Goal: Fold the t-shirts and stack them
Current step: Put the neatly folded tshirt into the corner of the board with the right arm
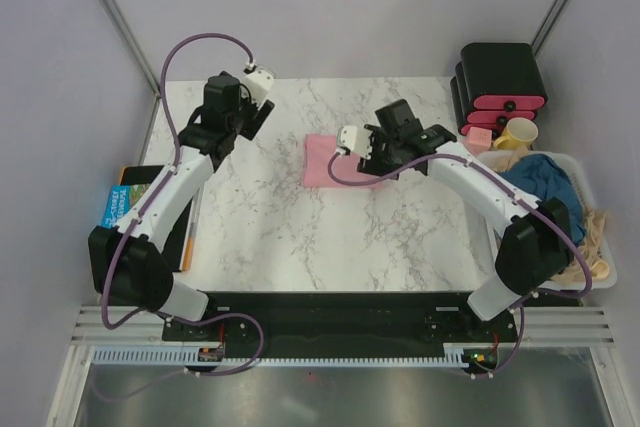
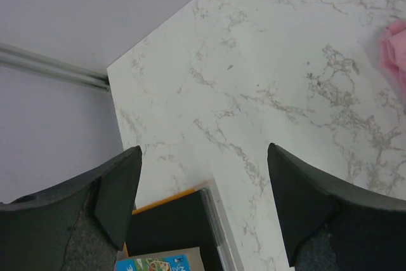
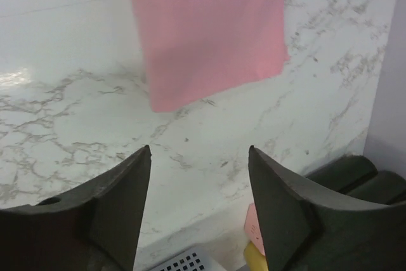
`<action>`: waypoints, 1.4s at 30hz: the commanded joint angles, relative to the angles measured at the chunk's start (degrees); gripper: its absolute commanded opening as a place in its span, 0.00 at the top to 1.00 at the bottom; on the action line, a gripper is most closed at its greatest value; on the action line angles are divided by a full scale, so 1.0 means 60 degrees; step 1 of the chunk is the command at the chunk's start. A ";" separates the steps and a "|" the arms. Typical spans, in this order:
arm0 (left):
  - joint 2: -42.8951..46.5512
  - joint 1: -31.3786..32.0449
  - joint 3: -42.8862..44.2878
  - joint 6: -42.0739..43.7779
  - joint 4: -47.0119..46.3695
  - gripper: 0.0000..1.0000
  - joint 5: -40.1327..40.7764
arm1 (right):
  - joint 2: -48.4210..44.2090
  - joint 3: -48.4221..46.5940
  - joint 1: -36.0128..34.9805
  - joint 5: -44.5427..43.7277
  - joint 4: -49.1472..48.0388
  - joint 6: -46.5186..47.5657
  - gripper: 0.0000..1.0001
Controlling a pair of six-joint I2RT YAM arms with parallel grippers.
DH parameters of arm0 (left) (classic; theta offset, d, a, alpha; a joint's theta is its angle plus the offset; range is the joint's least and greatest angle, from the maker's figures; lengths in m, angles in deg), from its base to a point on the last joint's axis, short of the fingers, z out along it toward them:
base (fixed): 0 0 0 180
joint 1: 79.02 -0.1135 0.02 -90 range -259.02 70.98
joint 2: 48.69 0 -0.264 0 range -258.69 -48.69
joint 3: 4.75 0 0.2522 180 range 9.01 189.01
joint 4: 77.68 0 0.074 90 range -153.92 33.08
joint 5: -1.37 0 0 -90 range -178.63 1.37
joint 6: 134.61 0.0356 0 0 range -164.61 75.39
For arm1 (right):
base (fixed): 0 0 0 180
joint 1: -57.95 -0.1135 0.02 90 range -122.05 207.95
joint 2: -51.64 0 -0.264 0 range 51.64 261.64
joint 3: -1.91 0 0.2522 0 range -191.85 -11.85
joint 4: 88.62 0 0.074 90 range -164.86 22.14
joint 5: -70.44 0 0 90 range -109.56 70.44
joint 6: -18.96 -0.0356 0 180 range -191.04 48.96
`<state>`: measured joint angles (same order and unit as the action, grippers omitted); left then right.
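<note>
**Left pincer** (image 2: 204,157): fingers spread wide, nothing between them, hanging above the marble table (image 2: 298,61). Directly beneath it, close to the fingertips, lies the table's left edge, where a flat black item with an orange border (image 2: 168,223) sits with a colourful printed cover (image 2: 155,263) just behind it. Ahead of the fingertips is bare marble. Farther off, at the right margin of this wrist view, a corner of the pink t-shirt (image 2: 394,52) shows.

**Right pincer** (image 3: 200,150): fingers spread, gripping nothing, held clear of the tabletop. A strip of bare marble lies just beyond the fingertips. Past that strip the pink t-shirt lies flat as a folded rectangle, its nearest edge facing the pincer and not touching either finger. In the overhead view the same shirt sits mid-table, partly under the pincer, well to the right of the left pincer.

**Behind the right pincer**, alongside its forearm, the teal-blue t-shirt (image 1: 545,182) lies bunched and unfolded in a white basket (image 1: 560,155) at the table's right edge. To the pincer's right stand a yellow cup (image 1: 518,133) and, beyond it, stacked black boxes with pink fronts (image 1: 498,72).
</note>
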<state>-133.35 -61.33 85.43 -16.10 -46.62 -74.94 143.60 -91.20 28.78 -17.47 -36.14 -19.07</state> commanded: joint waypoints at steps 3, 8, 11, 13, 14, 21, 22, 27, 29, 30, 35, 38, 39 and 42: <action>0.1086 -0.0677 -0.0871 0.0755 0.0119 0.12 0.0369 | -0.0166 0.1095 -0.1405 -0.0726 -0.0021 0.0890 0.27; 0.1366 -0.1044 -0.1120 0.0844 0.0119 0.12 0.0282 | 0.0578 0.1463 -0.1994 -0.1386 -0.1367 0.0832 0.27; 0.1439 -0.1117 -0.1194 0.0844 0.0120 0.12 0.0296 | 0.1107 0.1390 -0.2272 -0.1578 -0.1910 0.0831 0.27; 0.1469 -0.1147 -0.1267 0.0887 0.0105 0.12 0.0281 | 0.1414 0.1433 -0.2462 -0.1651 -0.2320 0.0831 0.27; 0.1469 -0.1191 -0.1267 0.0917 0.0119 0.12 0.0281 | 0.1517 0.1448 -0.2593 -0.1681 -0.2438 0.0831 0.27; 0.1527 -0.1513 -0.1340 0.1063 0.0046 0.11 0.0208 | 0.2513 0.1492 -0.2858 -0.2032 -0.3508 0.0597 0.26; 0.1542 -0.1542 -0.1370 0.1136 0.0046 0.11 0.0194 | 0.2703 0.1448 -0.2844 -0.2032 -0.3596 0.0568 0.26; 0.1615 -0.1923 -0.1385 0.1400 0.0017 0.09 0.0106 | 0.3100 0.1419 -0.2829 -0.1989 -0.3860 0.0363 0.27; 0.1630 -0.2156 -0.1341 0.1517 0.0003 0.09 -0.0011 | 0.3276 0.1433 -0.2844 -0.2003 -0.3919 0.0333 0.28; 0.1659 -0.2259 -0.1312 0.1561 0.0002 0.09 -0.0041 | 0.3349 0.1433 -0.2858 -0.2018 -0.3919 0.0319 0.29; 0.1805 -0.2831 -0.1282 0.1693 0.0003 0.07 -0.0334 | 0.3701 0.1463 -0.2844 -0.2105 -0.4153 0.0289 0.55; 0.1952 -0.2934 -0.1340 0.1708 0.0017 0.07 -0.0480 | 0.3950 0.1360 -0.2829 -0.2266 -0.4153 0.0319 0.73; 0.1981 -0.3210 -0.1399 0.1708 0.0003 0.06 -0.0495 | 0.3979 0.1331 -0.2829 -0.2310 -0.4153 0.0391 0.76; 0.2143 -0.3388 -0.1530 0.1708 0.0003 0.06 -0.0597 | 0.4169 0.1156 -0.2756 -0.2355 -0.4227 0.0800 0.76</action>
<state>-123.08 -80.17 77.04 -7.92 -45.57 -76.80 165.39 -82.72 11.69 -31.70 -61.89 -16.10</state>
